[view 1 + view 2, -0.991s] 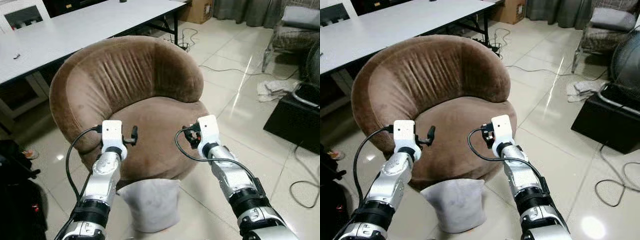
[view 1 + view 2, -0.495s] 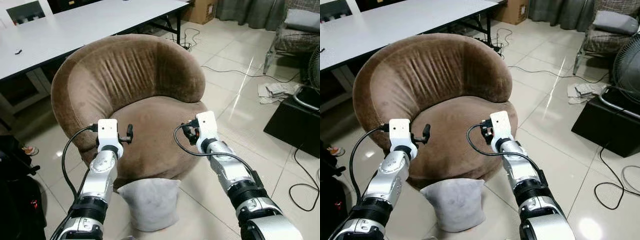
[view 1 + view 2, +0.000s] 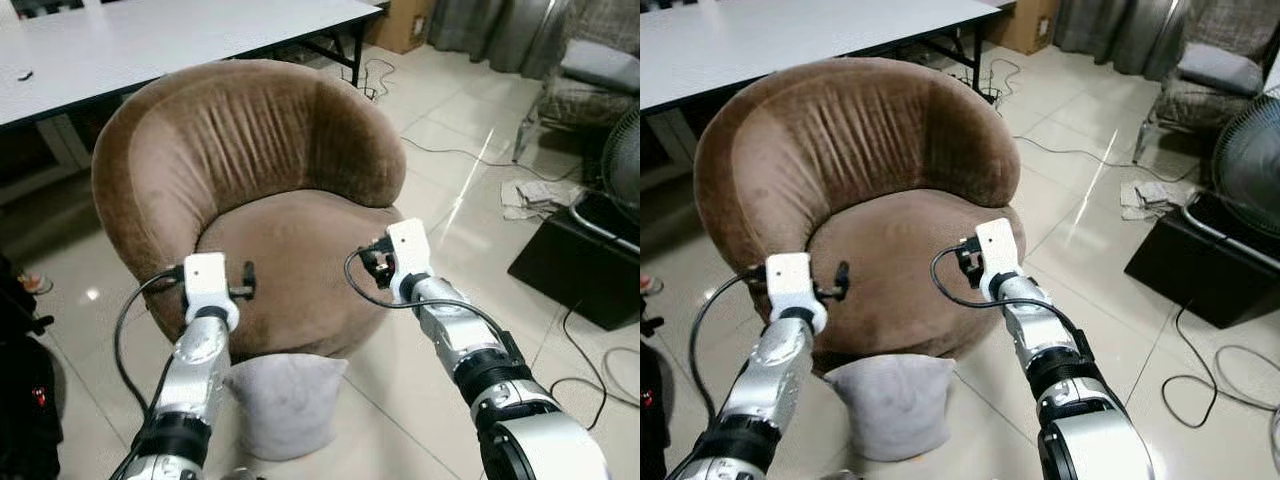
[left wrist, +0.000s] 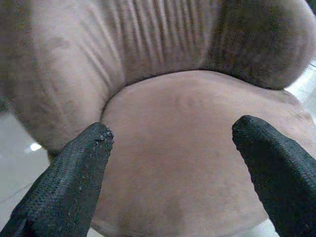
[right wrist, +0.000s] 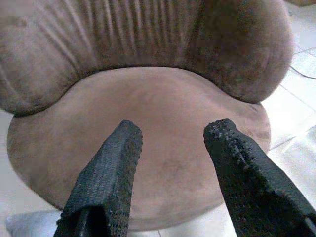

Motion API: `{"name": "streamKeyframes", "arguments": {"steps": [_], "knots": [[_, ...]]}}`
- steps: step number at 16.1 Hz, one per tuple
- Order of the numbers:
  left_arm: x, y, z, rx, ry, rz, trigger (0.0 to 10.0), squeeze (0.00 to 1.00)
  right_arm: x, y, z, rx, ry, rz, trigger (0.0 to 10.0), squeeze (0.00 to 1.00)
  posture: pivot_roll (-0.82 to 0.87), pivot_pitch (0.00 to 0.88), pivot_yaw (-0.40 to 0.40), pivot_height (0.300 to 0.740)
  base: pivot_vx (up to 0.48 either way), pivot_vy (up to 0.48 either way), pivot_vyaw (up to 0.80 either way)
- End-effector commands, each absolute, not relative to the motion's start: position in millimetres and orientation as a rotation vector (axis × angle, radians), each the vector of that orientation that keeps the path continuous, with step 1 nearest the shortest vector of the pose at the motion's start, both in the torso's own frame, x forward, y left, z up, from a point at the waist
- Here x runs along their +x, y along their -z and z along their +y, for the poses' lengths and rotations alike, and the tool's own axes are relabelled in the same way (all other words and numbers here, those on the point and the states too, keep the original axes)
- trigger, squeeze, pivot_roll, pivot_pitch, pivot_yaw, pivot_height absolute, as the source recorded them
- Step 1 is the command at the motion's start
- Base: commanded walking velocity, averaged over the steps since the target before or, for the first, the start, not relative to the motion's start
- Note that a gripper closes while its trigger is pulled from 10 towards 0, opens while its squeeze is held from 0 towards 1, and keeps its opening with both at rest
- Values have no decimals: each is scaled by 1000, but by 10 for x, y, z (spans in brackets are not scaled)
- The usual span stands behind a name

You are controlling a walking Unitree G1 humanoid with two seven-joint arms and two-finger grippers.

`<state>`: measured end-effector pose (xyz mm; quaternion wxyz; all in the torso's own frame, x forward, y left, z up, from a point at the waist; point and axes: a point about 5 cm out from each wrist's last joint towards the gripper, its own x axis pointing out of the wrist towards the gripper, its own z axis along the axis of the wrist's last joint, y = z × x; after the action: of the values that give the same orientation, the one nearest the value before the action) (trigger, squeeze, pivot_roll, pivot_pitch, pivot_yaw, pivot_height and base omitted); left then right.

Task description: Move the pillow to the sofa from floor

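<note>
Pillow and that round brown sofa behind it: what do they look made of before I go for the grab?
The grey pillow looks like soft woven fabric over loose stuffing: matte, slightly mottled, with slumped sides and pointed corners. The round brown sofa seems to be velvet or suede-like upholstery: short nap with sheen changes and vertical gathers on the backrest. Exact fibre can't be told. Both should give under the fingers.

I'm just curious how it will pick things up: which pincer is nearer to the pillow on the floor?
The left. The left pincer hangs over the sofa seat's front edge, just above the pillow. The right pincer is also over the seat, farther to the pillow's right.
</note>
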<state>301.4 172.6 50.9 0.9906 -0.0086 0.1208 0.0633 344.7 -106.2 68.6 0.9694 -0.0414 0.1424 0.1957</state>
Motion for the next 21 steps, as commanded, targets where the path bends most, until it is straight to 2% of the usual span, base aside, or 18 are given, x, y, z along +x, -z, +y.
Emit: {"name": "streamKeyframes", "arguments": {"steps": [1,10,21], "knots": [[2999,-533,1755,-11,-150,228,10000,0,3476,-725,-1014,-98,-417,276,10000,0,23,0,-78,740,0,0,0],[3049,-554,1717,47,-93,240,10000,0,3429,-703,-950,-44,-440,239,10000,0,-14,0,-32,740,0,0,0],[3078,-558,1667,42,-76,234,10000,0,3376,-640,-956,-44,-447,248,10000,0,-32,0,-24,740,0,0,0]]}}
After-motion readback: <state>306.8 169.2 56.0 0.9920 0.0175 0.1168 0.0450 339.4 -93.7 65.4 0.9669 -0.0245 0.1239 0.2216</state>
